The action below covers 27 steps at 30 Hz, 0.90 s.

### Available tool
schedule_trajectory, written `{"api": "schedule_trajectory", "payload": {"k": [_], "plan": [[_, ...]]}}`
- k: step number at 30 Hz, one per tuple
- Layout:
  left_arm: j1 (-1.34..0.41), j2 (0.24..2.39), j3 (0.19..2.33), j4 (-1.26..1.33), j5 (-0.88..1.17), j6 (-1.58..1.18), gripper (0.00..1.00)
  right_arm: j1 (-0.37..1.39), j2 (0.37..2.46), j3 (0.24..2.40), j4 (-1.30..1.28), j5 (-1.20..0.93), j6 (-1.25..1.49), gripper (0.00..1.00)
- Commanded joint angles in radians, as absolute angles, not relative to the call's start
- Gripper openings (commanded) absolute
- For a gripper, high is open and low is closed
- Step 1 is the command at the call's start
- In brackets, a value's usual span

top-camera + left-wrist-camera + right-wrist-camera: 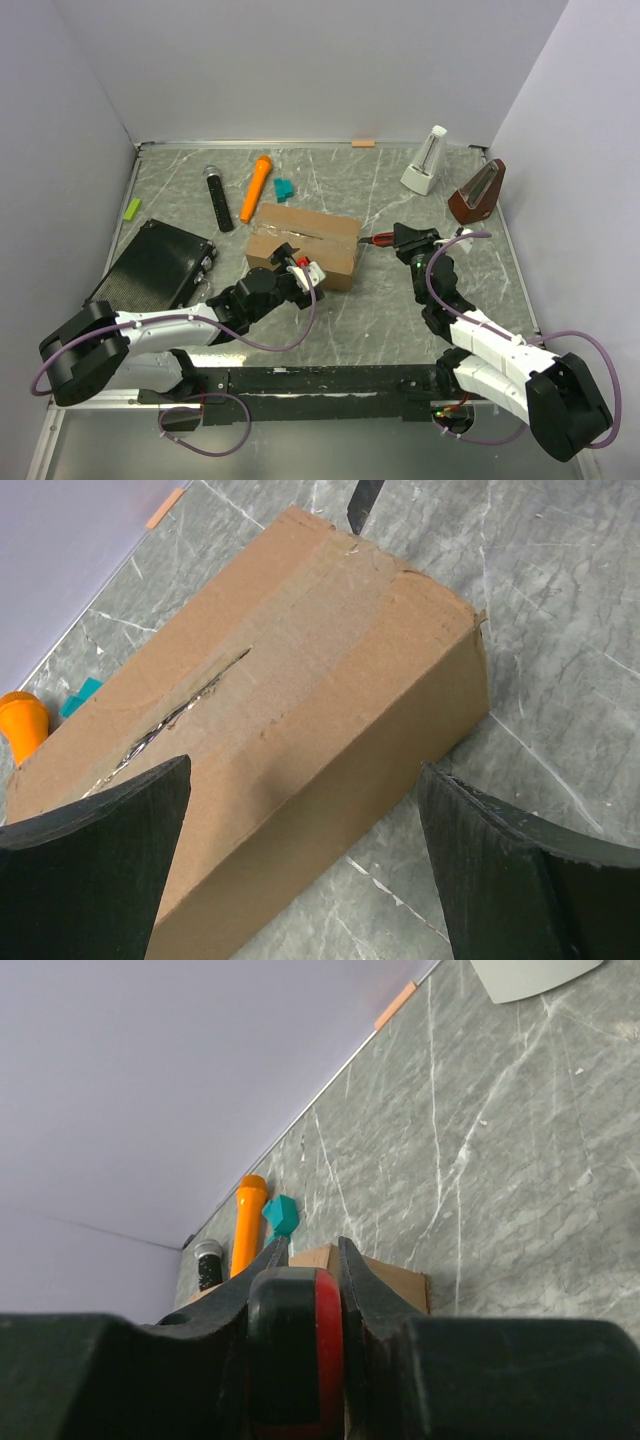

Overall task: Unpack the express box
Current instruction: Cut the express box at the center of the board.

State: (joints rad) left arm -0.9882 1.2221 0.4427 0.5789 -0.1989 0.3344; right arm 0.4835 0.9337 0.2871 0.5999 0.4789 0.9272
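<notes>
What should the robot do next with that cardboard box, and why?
Probably draw the red-handled tool, clamped in the right gripper, along the top seam of the express box. The tape looks only partly slit, and the flaps lie shut.

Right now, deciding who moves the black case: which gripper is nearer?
Left. The left gripper is by the near side of the express box, right of the black case; the right gripper, clamping a red-handled tool, is past the box's right end.
</notes>
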Motion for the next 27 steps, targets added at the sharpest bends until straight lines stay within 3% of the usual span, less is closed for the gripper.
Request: {"api": "schedule_trajectory", "payload": {"k": [1,19,27], "plan": [[-0.994,1.226,0.466,0.627,-0.192,0.324,0.98,0.477,0.908,0.291,0.649,0.488,0.919,0.0],[-0.997,1.238,0.468,0.634,-0.195,0.313,0.98,0.477,0.95,0.282,0.696,0.414,0.933,0.0],[-1.017,1.33,0.485,0.705,-0.301,0.311,0.98,0.477,0.925,0.275,0.632,0.347,0.959,0.0]]}}
